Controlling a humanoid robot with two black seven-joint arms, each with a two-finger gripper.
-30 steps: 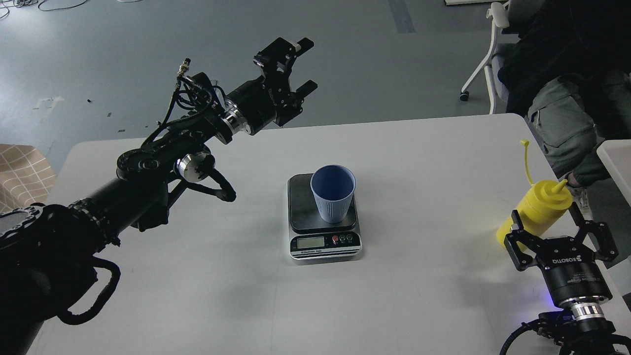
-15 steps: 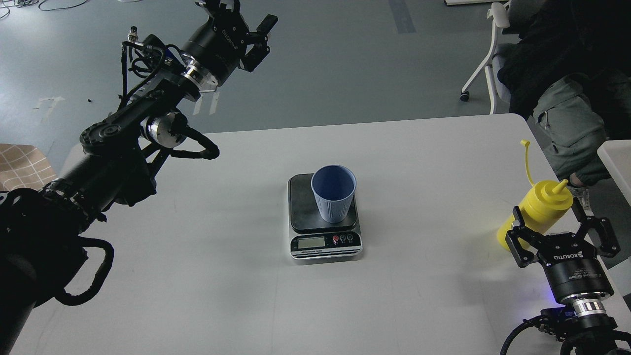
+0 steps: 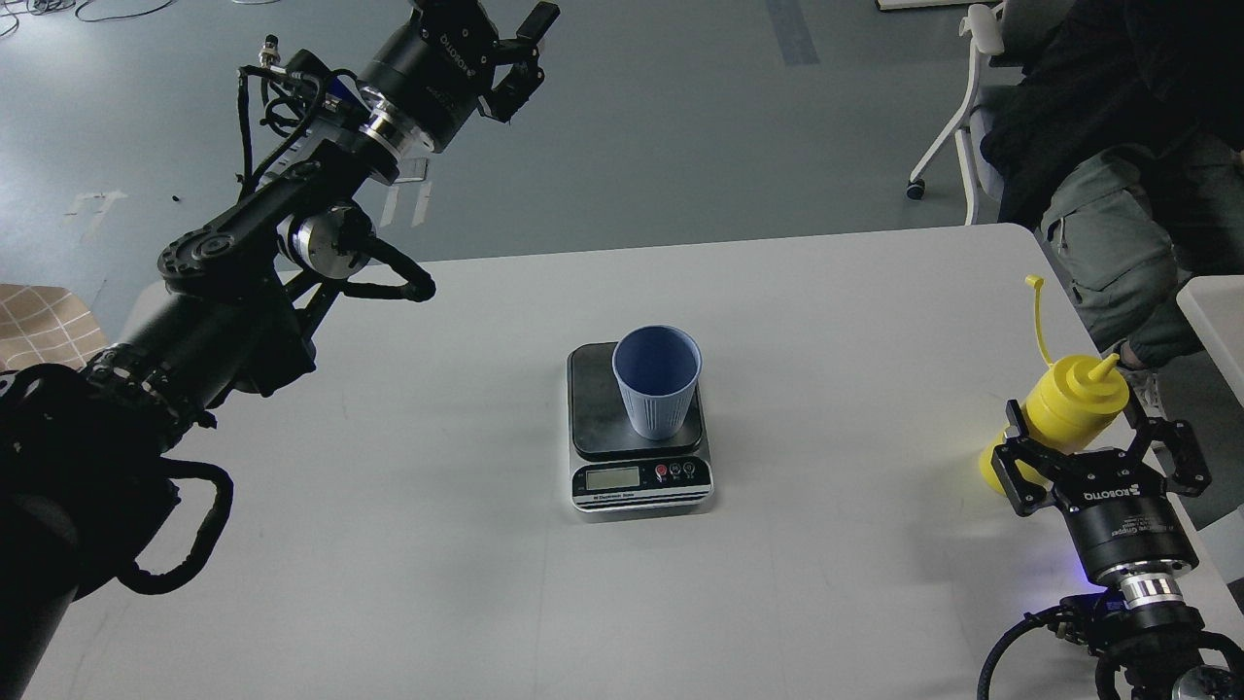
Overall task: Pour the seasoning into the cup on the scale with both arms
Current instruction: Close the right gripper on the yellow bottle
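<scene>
The light-blue ribbed cup (image 3: 657, 387) stands upright on the dark platform of the scale (image 3: 641, 478) at the table's middle. The yellow seasoning bottle (image 3: 1072, 401) stands at the table's right edge, its cap strap sticking up. My right gripper (image 3: 1075, 428) is open, with one finger on each side of the bottle's lower body; I cannot tell if the fingers touch it. My left gripper (image 3: 528, 53) is open and empty, raised high beyond the table's far left edge, well away from the cup.
The white table (image 3: 836, 321) carries only the scale, cup and bottle. A seated person (image 3: 1118, 194) and a white chair (image 3: 957, 107) are beyond the far right corner. Another white surface (image 3: 1217, 321) sits at the right edge.
My left arm has swung up and back, away from the table toward the upper left. My right gripper has moved forward, its open fingers now further along the bottle's sides.
</scene>
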